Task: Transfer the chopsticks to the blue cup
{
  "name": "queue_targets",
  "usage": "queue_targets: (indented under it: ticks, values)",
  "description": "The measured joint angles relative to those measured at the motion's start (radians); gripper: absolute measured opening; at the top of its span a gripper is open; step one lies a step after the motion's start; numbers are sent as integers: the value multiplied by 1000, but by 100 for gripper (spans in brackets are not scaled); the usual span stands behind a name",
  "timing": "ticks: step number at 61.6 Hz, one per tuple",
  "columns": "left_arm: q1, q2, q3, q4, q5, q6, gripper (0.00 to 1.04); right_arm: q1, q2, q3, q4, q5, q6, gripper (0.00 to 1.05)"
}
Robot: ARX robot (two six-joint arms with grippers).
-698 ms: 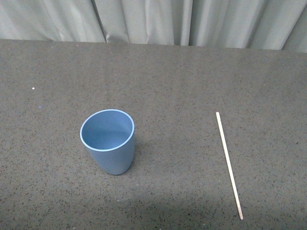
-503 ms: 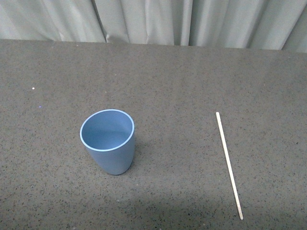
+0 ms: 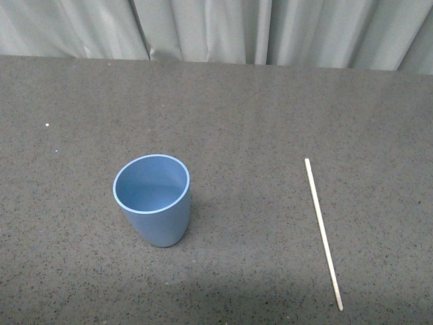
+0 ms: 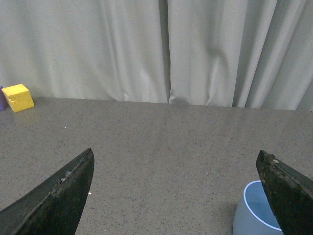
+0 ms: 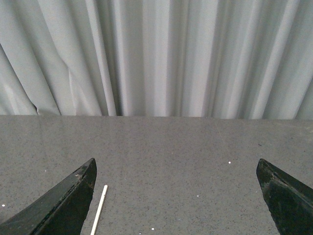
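Note:
The blue cup (image 3: 153, 199) stands upright and empty on the dark speckled table, left of centre in the front view. The chopstick (image 3: 323, 232), a thin pale stick, lies flat on the table to the right of the cup, running from far to near. Neither arm shows in the front view. In the left wrist view my left gripper (image 4: 176, 161) is open and empty above the table, with the blue cup (image 4: 254, 213) beside one finger. In the right wrist view my right gripper (image 5: 176, 164) is open and empty, with the chopstick's end (image 5: 100, 207) beside one finger.
A grey curtain (image 3: 216, 30) hangs along the table's far edge. A yellow block (image 4: 18, 97) sits by the curtain in the left wrist view, with a purple thing (image 4: 2, 99) beside it at the frame's edge.

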Motion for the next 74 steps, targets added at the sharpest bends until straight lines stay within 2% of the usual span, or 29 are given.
queue_targets:
  ticks: [53, 55, 57, 59, 61, 66, 74]
  values:
    - [0, 0, 0, 0, 0, 0, 98, 0, 0, 0, 0, 0, 0, 95]
    - [0, 0, 0, 0, 0, 0, 98, 20, 12, 1, 0, 64, -32, 95]
    - [0, 0, 0, 0, 0, 0, 98, 68, 60, 16, -4, 203, -93, 95]
    - [0, 0, 0, 0, -3, 0, 98, 101, 118, 31, -3, 286, -149, 95]
    - [0, 0, 0, 0, -2, 0, 98, 123, 187, 49, 5, 318, -176, 95]
    - [0, 0, 0, 0, -1, 0, 98, 149, 399, 105, 53, 288, -179, 95]
    - [0, 0, 0, 0, 0, 0, 98, 185, 788, 219, 153, 208, -103, 95]
